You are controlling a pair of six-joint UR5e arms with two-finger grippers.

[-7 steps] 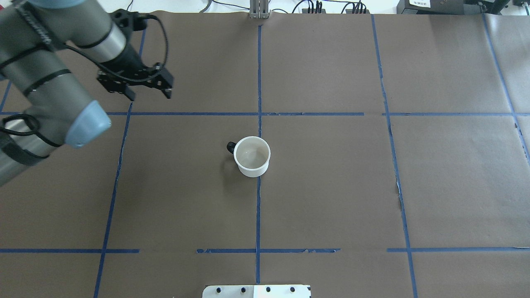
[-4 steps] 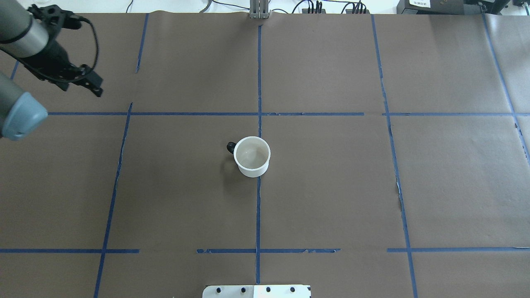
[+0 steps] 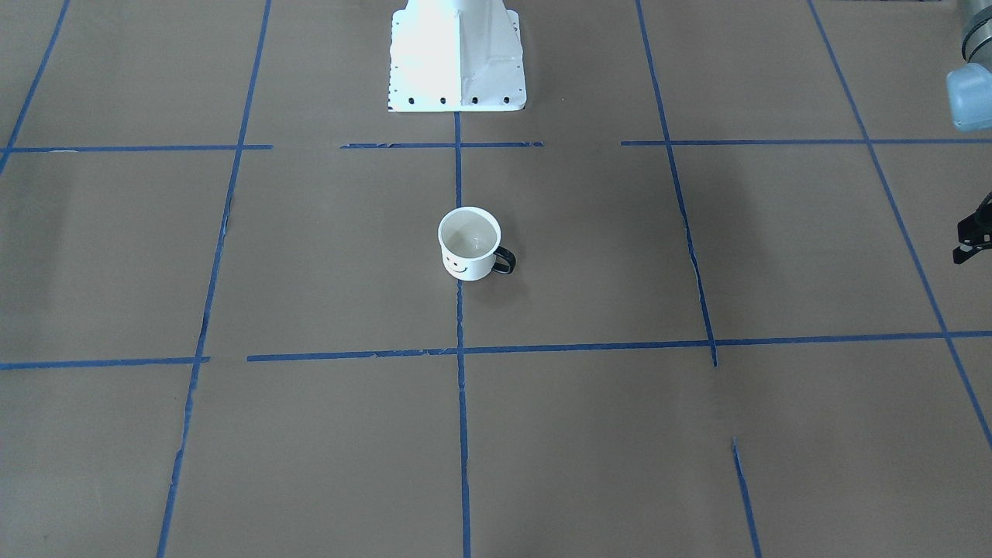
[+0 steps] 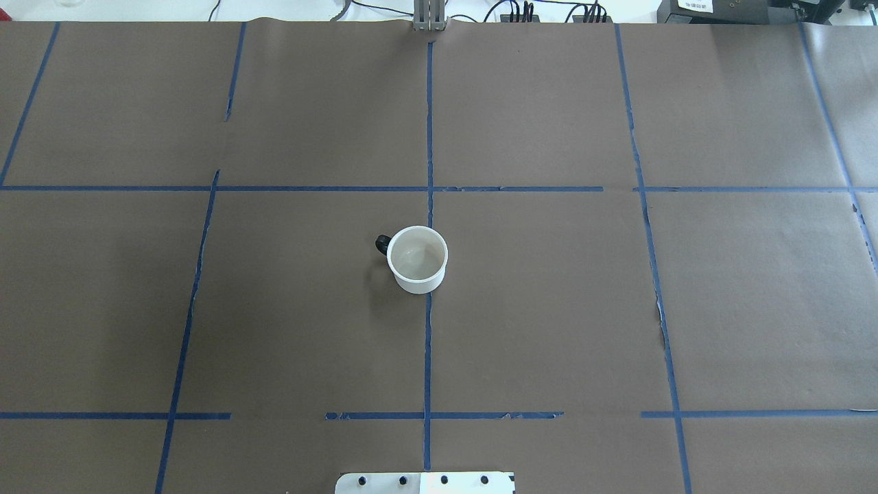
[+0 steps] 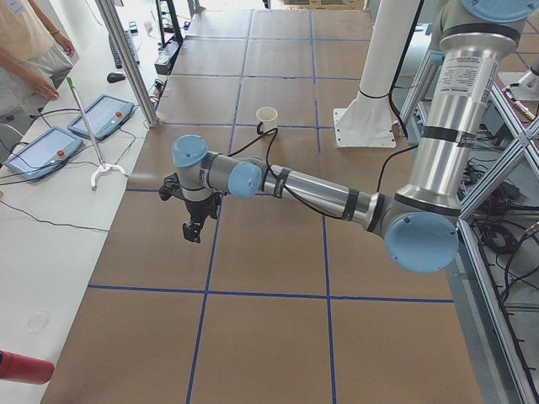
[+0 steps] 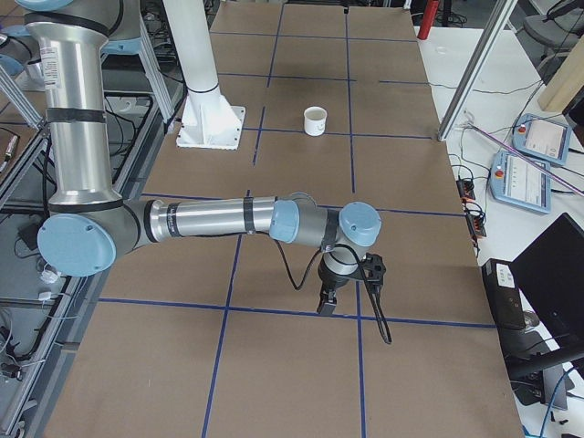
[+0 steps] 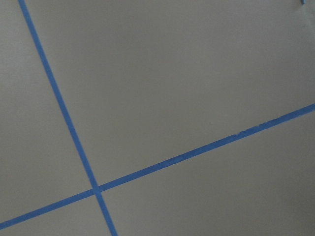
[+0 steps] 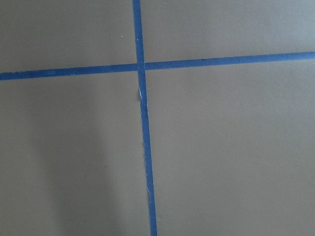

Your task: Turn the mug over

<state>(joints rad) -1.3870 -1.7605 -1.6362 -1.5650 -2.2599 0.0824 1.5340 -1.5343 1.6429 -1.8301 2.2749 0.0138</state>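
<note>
The mug is seen upright on the worktop, mouth up, axis vertical, handle turned toward the left gripper. It is placed between that and the right gripper, well apart from both. Both grippers are wide open.

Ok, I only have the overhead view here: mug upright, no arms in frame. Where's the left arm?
Observer: The left arm is stretched out over the table at its left end, jaws pointing down, far from the mug.
Operator: And the right one?
Observer: The right arm reaches out over the right end the same way.
Operator: Anything on the mug I can't see?
Observer: A black smiley on the side facing away from the robot.
</note>
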